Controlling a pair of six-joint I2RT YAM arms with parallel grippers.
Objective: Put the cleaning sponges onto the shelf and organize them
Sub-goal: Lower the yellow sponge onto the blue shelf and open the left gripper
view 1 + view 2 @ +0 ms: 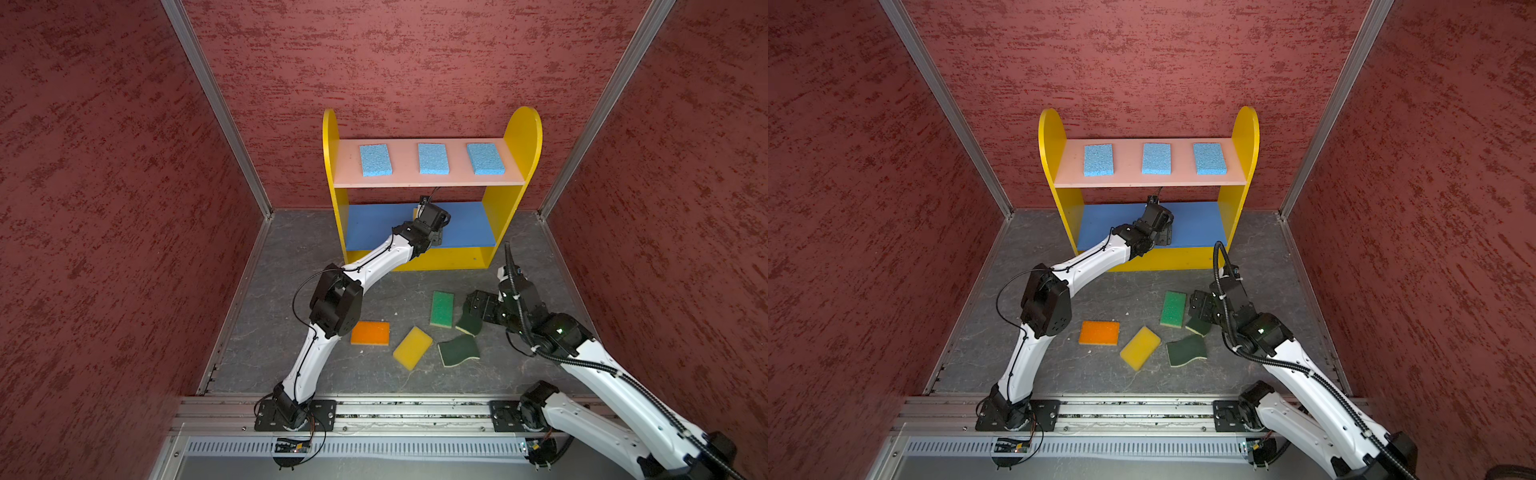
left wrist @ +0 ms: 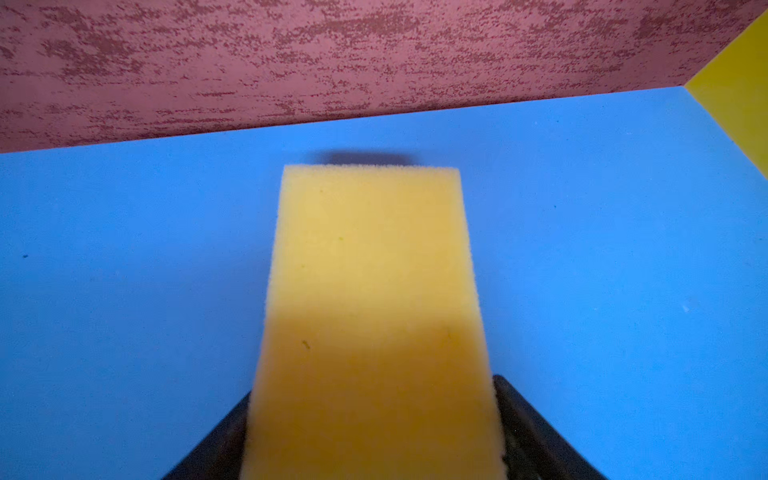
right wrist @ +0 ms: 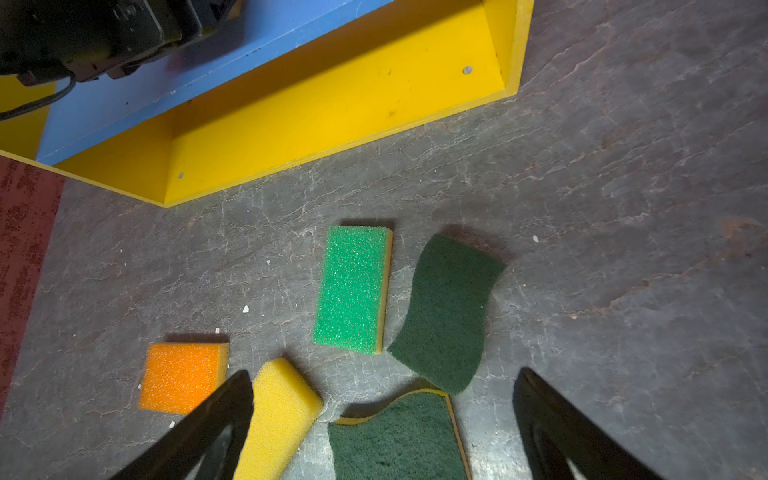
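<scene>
The shelf (image 1: pixel 523 137) stands against the back wall with three light blue sponges (image 1: pixel 433 158) on its pink board. My left gripper (image 2: pixel 374 386) reaches in over the blue board (image 2: pixel 124 270). A yellow sponge (image 2: pixel 370 270) lies lengthwise between its fingers, pinched from both sides. On the floor lie an orange sponge (image 1: pixel 370 333), a yellow one (image 1: pixel 412 347), a bright green one (image 1: pixel 441 308) and two dark green wavy ones (image 1: pixel 459 350) (image 3: pixel 446 311). My right gripper (image 3: pixel 384 374) hovers open above the dark green pair, holding nothing.
Red textured walls close in the grey floor (image 1: pixel 291 332) on three sides. The left arm's elbow (image 1: pixel 334 303) hangs just left of the orange sponge. The shelf's yellow bottom level (image 3: pixel 332 104) has nothing in it. A metal rail (image 1: pixel 395 409) runs along the front.
</scene>
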